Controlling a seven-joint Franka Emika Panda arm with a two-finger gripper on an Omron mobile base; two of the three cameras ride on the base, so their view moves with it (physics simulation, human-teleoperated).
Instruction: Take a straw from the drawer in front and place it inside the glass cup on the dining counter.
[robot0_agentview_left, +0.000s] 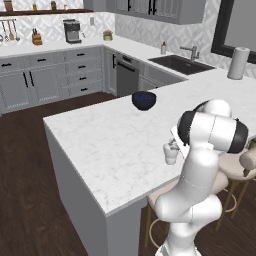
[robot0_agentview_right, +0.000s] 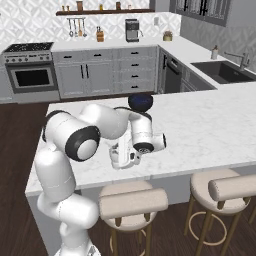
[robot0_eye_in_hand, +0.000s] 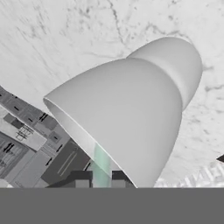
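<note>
The glass cup stands near the stool-side edge of the white marble dining counter. In the hand view the cup looms large and tilted, just beyond my fingertips. My gripper is shut on the straw, a thin pale strip between the two dark tips. From the base views my gripper hangs close over the cup, tilted sideways, and my hand covers most of the cup in the right base view. The drawer is out of view.
A dark blue bowl sits farther in on the counter. Padded stools stand under the counter's overhang beside my base. A sink and a paper towel roll lie at the far right.
</note>
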